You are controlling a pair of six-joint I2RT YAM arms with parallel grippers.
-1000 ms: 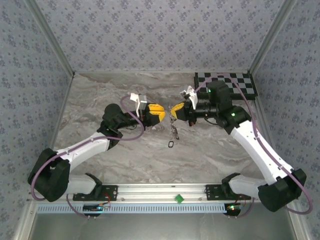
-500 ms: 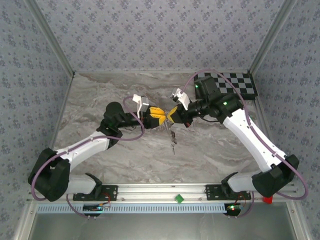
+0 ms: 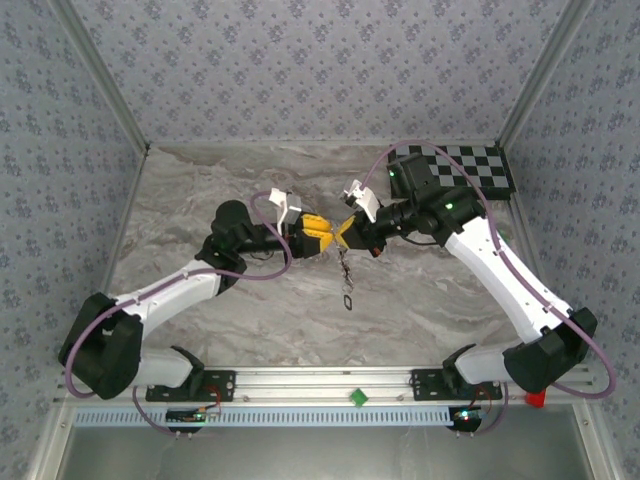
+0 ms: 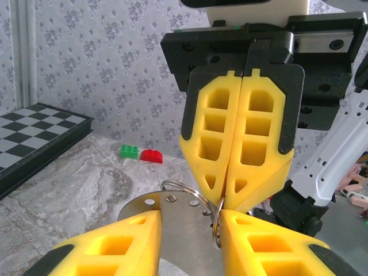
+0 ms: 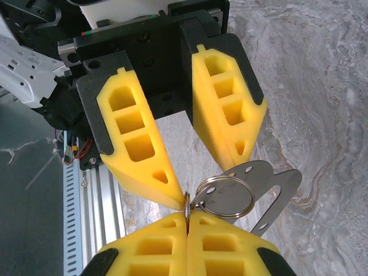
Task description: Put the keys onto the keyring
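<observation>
Right wrist view, keyring between pincers

light: bright, even, from overhead | shadows: soft under my arms | glare: faint on tabletop | focus: wrist backgrounds slightly soft

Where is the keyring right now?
The keyring is held mid-air at table centre between the left pincer and the right pincer, which is shut on it; a flat metal tab hangs from it.
</observation>
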